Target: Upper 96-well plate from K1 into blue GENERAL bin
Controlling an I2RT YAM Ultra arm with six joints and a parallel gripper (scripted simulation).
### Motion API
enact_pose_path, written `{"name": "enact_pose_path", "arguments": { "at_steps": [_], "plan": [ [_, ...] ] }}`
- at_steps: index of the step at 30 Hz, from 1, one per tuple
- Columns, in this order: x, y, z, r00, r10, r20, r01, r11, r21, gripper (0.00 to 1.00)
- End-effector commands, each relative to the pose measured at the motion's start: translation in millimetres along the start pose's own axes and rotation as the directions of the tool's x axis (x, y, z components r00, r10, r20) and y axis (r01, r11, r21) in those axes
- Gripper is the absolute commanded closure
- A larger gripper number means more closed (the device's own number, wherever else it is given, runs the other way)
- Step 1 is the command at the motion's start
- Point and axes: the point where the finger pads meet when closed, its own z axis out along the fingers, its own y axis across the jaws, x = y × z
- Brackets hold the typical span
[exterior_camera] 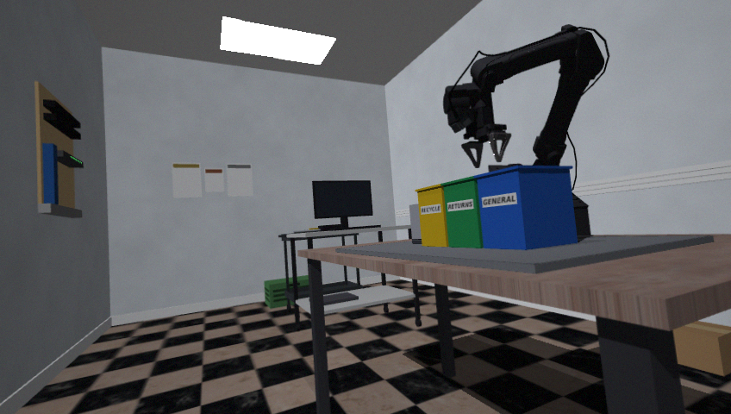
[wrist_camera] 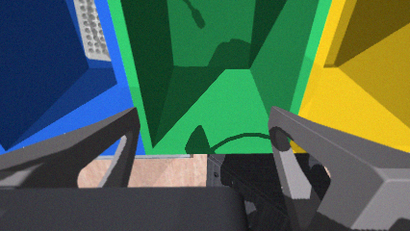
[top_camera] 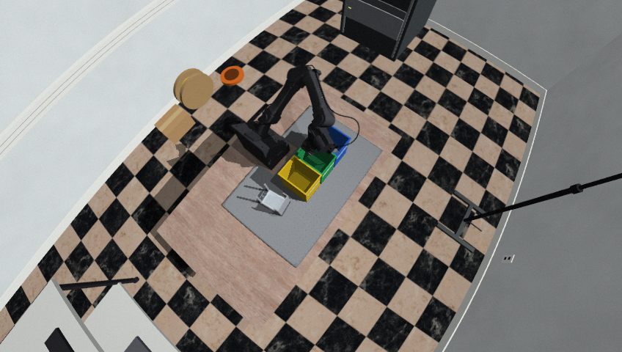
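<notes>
My gripper (exterior_camera: 484,151) is open and empty, hanging above the green RETURNS bin (exterior_camera: 461,212), with nothing between the fingers in the wrist view (wrist_camera: 204,125). The blue GENERAL bin (exterior_camera: 522,207) stands next to it. In the wrist view a grey 96-well plate (wrist_camera: 91,29) leans inside the blue bin (wrist_camera: 43,72). The yellow RECYCLE bin (exterior_camera: 432,215) is on the other side of the green one. All three bins stand upright in a row. The stack rack K1 (top_camera: 272,199) stands on the grey mat beyond the yellow bin (top_camera: 300,176), with a white plate in it.
The arm's black base (top_camera: 262,144) sits at the mat's edge beside the bins. On the floor beyond the table are a cardboard box (top_camera: 174,123), a round wooden drum (top_camera: 193,88) and an orange bowl (top_camera: 231,75). A dark cabinet (top_camera: 379,21) stands farther back.
</notes>
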Motion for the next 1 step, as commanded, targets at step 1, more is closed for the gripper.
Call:
{"name": "enact_pose_path", "arguments": {
  "at_steps": [1],
  "plan": [
    [-2.8, 0.5, -4.3, 1.000, -0.014, 0.019, 0.014, 1.000, 0.003, 0.18]
  ]
}}
